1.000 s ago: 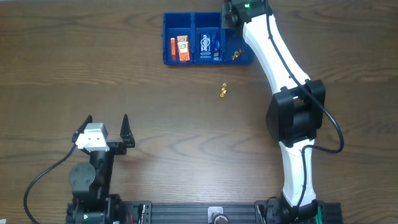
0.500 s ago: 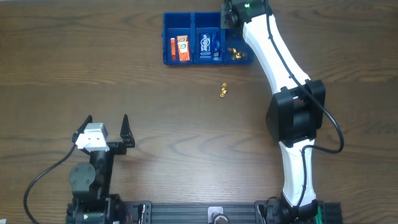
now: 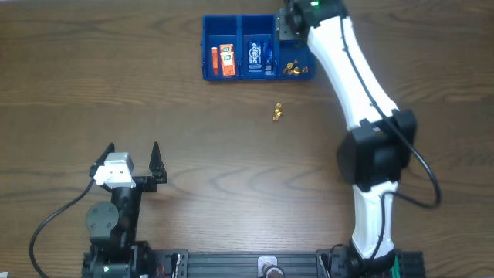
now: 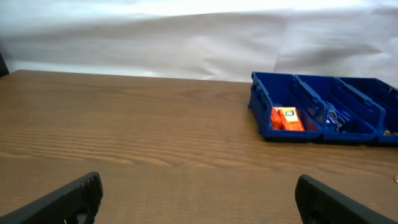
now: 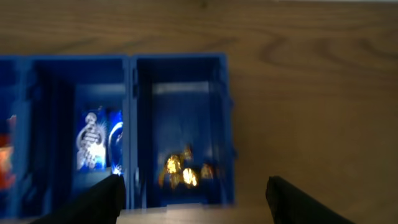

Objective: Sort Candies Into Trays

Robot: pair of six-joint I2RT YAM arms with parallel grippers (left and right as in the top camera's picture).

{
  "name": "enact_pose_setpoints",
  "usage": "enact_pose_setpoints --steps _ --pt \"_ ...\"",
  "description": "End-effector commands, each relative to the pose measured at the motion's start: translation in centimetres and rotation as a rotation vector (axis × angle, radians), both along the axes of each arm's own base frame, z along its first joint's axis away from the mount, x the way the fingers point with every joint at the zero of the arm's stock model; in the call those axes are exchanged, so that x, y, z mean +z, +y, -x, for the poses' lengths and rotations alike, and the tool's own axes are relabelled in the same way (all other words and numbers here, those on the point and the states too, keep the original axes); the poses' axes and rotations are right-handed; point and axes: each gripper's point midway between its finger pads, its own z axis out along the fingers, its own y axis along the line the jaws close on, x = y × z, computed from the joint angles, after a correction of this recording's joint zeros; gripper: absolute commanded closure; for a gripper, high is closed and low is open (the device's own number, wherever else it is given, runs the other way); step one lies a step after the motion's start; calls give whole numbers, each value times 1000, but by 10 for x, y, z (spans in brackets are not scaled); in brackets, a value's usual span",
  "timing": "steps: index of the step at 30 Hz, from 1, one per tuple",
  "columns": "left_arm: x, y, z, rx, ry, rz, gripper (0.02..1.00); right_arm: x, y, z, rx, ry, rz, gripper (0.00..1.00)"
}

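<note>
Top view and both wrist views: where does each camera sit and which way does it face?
Top view: overhead, looking down on the table; left arm and right arm, bases at bottom edge.
Left wrist view: low over the table, facing across it toward the blue tray; open left end effector.
Right wrist view: above the tray, looking down on the gold candies; open right end effector.
Shared: all show the tray.

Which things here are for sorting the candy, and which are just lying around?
For the job: blue tray holding orange candies, blue-wrapped candies and gold candies, one kind per compartment; loose gold candy outside the tray; right gripper, jaws open above the gold compartment; left gripper, jaws open, far from the tray.

Just there: wooden table; white backdrop; black cable.
</note>
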Motion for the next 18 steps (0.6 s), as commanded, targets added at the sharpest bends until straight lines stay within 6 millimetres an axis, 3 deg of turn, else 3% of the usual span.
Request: enact_pose_setpoints --steps 1,7,18 --pt "-16 -2 1 -12 50 -8 20 57 10 51 12 18 -122 240" --pt "-16 -2 1 -12 50 -8 20 24 28 110 40 287 -166 246" --pt "-16 -2 1 -12 50 -8 20 -65 53 149 3 478 -141 257"
